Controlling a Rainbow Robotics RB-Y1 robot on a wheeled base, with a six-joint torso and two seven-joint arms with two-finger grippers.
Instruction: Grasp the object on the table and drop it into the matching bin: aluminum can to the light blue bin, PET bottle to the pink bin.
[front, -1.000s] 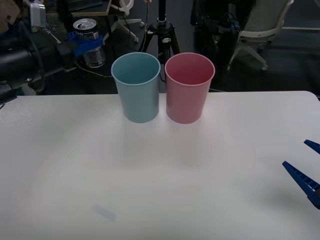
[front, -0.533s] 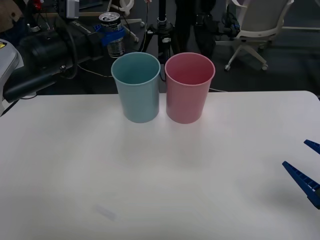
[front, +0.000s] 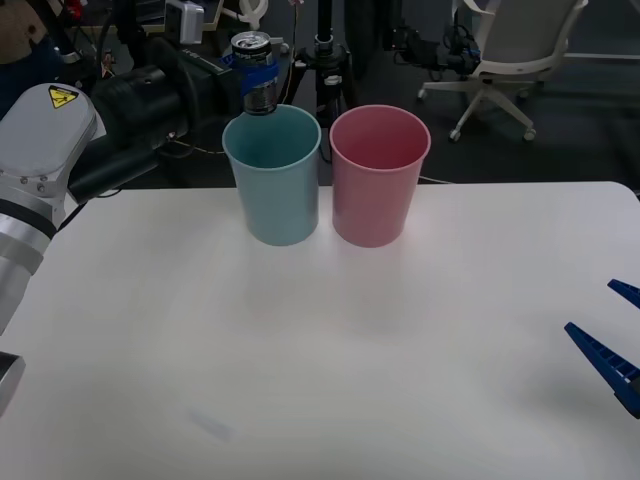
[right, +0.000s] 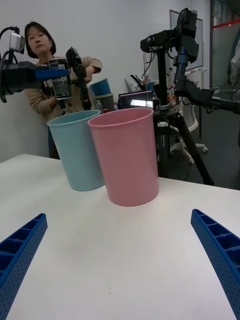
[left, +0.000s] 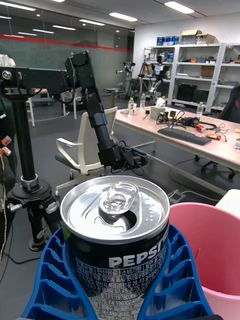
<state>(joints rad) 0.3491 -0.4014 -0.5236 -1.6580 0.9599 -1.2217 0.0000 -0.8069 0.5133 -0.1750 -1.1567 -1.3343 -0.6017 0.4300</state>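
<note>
We see left end effector (front: 256, 78) clamped on small silver-grey metal drink can (front: 255, 70) with shiny pull-tab top, blue ribbed fingers (left: 55, 270) wrapping both sides. Can upright, in air just above back rim of tall light blue plastic bin (front: 273, 175). Same-shaped pink plastic bin (front: 378, 175) just beside it, both standing on large white desk (front: 320, 350). Right end effector (front: 612, 338) spread wide, low over desk's right edge, well apart from bins.
</note>
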